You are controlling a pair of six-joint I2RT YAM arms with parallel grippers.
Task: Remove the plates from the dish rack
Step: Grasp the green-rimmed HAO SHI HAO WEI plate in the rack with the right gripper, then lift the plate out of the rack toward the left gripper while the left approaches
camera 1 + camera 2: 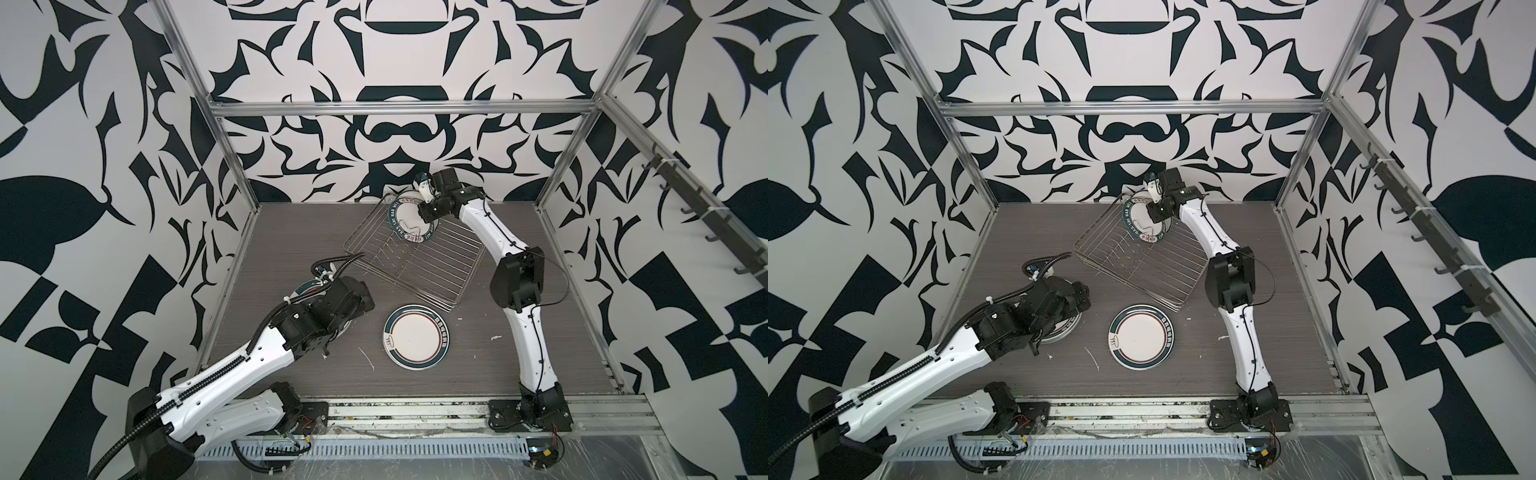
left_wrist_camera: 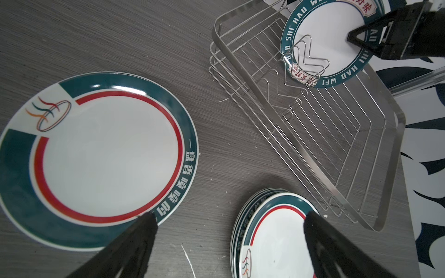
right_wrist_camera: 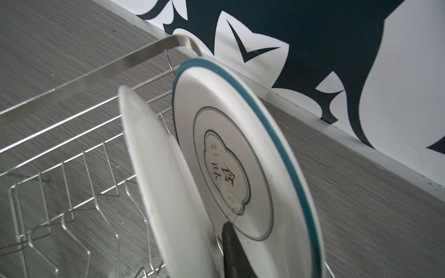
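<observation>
Closing on the front plate at its rim, your right gripper isn't clamped yet; left gripper hangs wide open. Likely stiff, slick, brittle: hold deep, lift clear of the dish rack.

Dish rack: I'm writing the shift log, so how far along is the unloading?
Done: a stack of plates and a single plate lie flat on the table. In hand: the right hand has a finger on either side of the front plate in the dish rack. Left: that plate and the rear plate behind it. The left hand is open, holding nothing.
</observation>
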